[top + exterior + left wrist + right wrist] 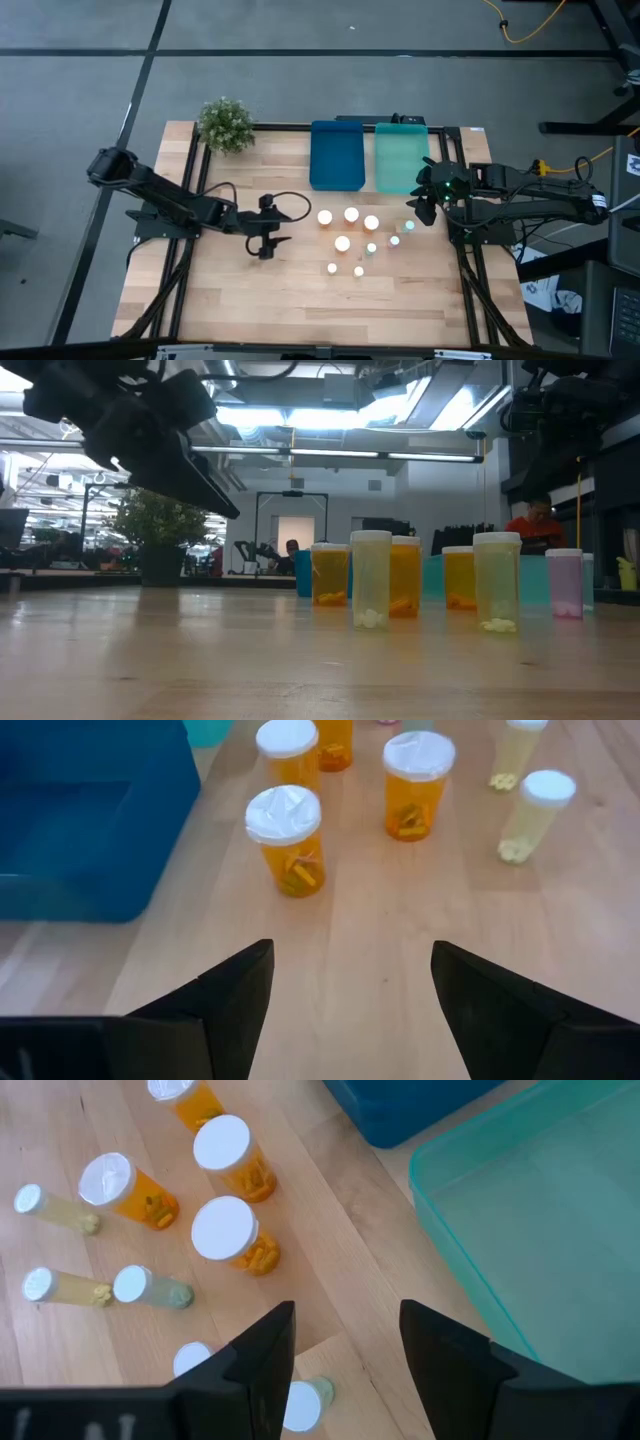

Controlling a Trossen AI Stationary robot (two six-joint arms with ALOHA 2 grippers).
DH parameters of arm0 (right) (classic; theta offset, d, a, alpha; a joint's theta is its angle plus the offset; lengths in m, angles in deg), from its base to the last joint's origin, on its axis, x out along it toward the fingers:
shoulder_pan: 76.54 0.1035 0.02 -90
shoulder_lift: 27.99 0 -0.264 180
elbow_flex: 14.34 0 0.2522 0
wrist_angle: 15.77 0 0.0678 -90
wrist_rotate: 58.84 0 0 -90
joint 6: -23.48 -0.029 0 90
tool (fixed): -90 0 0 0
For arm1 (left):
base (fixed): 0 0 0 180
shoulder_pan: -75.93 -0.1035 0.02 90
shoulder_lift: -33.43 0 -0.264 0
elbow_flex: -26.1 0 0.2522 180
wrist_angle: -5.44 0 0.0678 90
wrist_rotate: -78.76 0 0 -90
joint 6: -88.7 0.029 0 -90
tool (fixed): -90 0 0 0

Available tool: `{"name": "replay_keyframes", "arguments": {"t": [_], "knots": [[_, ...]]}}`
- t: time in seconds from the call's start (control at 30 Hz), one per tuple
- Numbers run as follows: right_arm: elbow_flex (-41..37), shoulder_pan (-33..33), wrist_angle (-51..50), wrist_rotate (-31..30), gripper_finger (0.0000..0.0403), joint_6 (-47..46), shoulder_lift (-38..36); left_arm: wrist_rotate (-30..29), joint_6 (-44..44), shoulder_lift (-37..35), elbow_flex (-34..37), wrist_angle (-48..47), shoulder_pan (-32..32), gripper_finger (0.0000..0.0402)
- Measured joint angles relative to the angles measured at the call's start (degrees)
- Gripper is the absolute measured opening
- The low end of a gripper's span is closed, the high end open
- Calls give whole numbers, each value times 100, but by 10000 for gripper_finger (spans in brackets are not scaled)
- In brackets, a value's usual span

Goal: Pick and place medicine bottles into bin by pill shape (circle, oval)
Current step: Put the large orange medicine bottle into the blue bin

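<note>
Four amber bottles with white caps (345, 225) stand in a cluster at the table's middle, and several smaller pale bottles (371, 248) stand just near and right of them. All stand upright on their bases, as the low view (371, 580) shows. The dark blue tray (336, 155) and the teal tray (401, 158) lie side by side at the far edge. My left gripper (268, 243) is open and empty to the left of the cluster; its wrist view (350, 1010) looks at the amber bottles (285, 840). My right gripper (420, 208) is open and empty above the cluster's right side, near the teal tray (540, 1220).
A small green potted plant (225, 123) stands at the far left corner. Bare wood lies along the near edge and on the table's left half. The left arm (150, 430) hangs high in the low view. People show in the room behind.
</note>
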State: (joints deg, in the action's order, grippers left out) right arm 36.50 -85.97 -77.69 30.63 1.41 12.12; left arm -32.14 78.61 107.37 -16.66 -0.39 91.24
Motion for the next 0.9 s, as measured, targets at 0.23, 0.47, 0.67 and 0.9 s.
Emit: {"name": "replay_keyframes", "arguments": {"t": [0.23, 0.47, 0.67, 0.9], "knots": [[0, 0, 0, 0, 183, 0, 2, 1, -53, 377, 0, 378, -235, 263], [0, 0, 13, 2, 183, -1, 1, 11, -179, 561, 0, 519, -423, 263], [0, 0, 13, 2, 183, -2, 2, 72, -304, 561, -3, 553, -429, 263], [0, 0, 15, 4, 183, 0, 1, 23, -102, 653, -583, 390, -429, 263]]}}
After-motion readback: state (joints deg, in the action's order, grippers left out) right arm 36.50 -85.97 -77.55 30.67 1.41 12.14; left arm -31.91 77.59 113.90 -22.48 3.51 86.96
